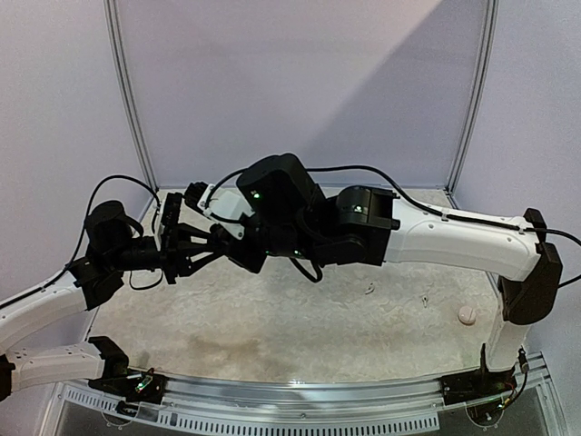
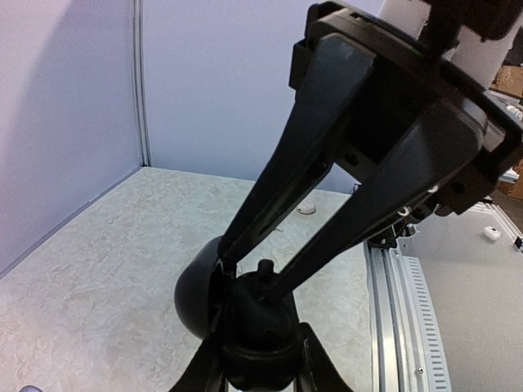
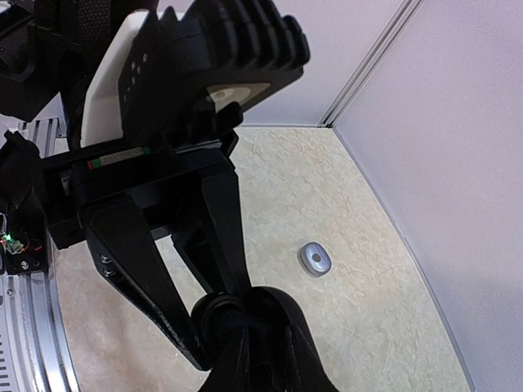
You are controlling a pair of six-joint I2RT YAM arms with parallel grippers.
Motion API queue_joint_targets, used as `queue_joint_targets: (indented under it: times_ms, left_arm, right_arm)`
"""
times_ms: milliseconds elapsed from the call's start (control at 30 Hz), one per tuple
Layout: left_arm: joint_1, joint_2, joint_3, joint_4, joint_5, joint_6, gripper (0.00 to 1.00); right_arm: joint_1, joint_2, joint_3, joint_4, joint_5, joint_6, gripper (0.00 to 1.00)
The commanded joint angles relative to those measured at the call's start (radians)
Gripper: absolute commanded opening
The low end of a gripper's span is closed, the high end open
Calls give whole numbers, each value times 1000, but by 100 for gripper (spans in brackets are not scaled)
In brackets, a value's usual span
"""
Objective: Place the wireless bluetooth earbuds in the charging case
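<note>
The black round charging case (image 2: 260, 327) hangs above the table with my left gripper (image 2: 261, 351) shut on its body; its lid (image 2: 194, 298) stands open to the left. My right gripper (image 2: 249, 268) reaches down into the open case, jaws a little apart. A black earbud (image 2: 265, 269) stands in the case, touching one right fingertip (image 2: 282, 282). In the right wrist view the case (image 3: 214, 314) sits between the left fingers (image 3: 163, 302), just ahead of my right gripper (image 3: 257, 314). From above, both grippers (image 1: 222, 243) meet left of centre and hide the case.
A small greyish rounded piece (image 3: 315, 260) lies on the table towards the back. A white piece (image 1: 467, 314) lies at the right, with two tiny bits (image 1: 370, 289) nearer the middle. The metal rail (image 1: 290, 391) runs along the near edge.
</note>
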Motion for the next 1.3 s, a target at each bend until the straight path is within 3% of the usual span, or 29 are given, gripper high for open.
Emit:
queue_joint_targets:
  times_ms: [0, 867, 1267]
  left_arm:
    - [-13, -16, 14, 77, 0, 7, 0]
    - [-13, -20, 8, 69, -3, 11, 0]
    - [-13, -16, 3, 62, 5, 25, 0]
  right_arm:
    - [-2, 57, 27, -94, -21, 15, 16]
    - [-3, 24, 47, -131, -44, 1, 34]
    - [-33, -130, -72, 37, -169, 54, 32]
